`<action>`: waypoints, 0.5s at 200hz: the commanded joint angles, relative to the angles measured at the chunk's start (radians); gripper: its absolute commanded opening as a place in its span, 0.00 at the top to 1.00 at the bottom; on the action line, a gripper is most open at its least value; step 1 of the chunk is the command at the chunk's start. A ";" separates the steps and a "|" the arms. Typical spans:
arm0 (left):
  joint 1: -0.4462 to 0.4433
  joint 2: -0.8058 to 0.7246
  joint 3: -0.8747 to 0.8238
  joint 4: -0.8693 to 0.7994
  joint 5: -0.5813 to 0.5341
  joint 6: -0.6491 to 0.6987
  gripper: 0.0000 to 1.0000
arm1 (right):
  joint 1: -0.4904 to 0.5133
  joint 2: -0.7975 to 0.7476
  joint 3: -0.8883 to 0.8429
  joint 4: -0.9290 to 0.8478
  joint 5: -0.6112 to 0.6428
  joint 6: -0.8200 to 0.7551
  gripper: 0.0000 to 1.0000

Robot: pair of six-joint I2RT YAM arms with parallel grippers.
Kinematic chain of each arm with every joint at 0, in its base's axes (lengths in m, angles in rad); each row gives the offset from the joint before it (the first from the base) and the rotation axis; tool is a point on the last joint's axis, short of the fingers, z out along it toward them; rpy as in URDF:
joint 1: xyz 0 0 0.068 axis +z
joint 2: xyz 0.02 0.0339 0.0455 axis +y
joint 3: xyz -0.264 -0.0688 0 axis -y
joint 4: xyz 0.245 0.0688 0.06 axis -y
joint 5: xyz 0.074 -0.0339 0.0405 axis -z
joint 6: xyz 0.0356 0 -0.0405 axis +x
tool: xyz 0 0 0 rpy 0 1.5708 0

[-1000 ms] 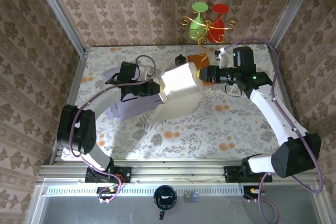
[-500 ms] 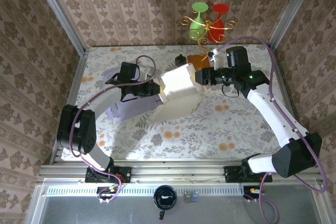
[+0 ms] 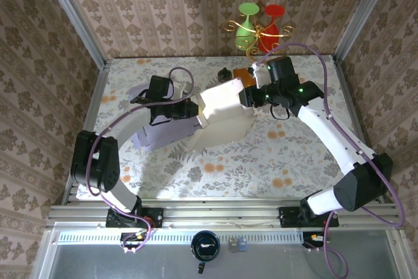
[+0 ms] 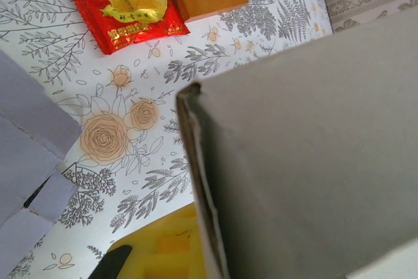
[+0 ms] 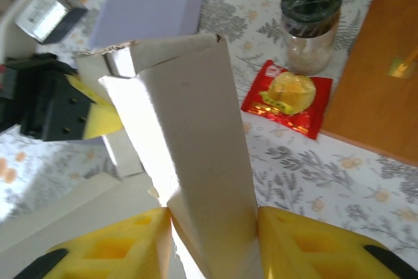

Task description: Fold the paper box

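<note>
Table space at centre frame is taken up by the box, half erected between both arms. A lavender sheet is seen flat at its left. The box's left edge is pinched by the left gripper, fully closed on the thin card. An upright panel on its right is between the fingers of the right gripper, partly open and still closing. Wall shaping is judged to be in hand. Next, the upright panel should be creased inward while the left edge is braced.
</note>
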 commanded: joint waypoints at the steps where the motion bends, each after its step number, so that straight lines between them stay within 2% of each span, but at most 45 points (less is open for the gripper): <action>1: -0.014 -0.026 0.047 -0.019 0.015 0.030 1.00 | 0.037 0.034 0.049 -0.073 0.172 -0.035 0.67; 29: -0.030 -0.025 0.078 -0.076 -0.037 0.042 1.00 | 0.077 0.058 0.081 -0.104 0.322 -0.041 0.77; 57: -0.054 -0.026 0.109 -0.128 -0.095 0.027 1.00 | 0.119 0.095 0.111 -0.148 0.472 -0.045 0.83; 81: -0.069 -0.032 0.138 -0.189 -0.206 0.026 1.00 | 0.141 0.126 0.130 -0.180 0.587 -0.024 0.86; 85: -0.102 -0.034 0.141 -0.197 -0.218 0.028 1.00 | 0.144 0.129 0.133 -0.186 0.606 -0.017 0.86; 100: -0.127 -0.039 0.153 -0.224 -0.271 0.027 1.00 | 0.151 0.149 0.142 -0.205 0.670 0.008 0.88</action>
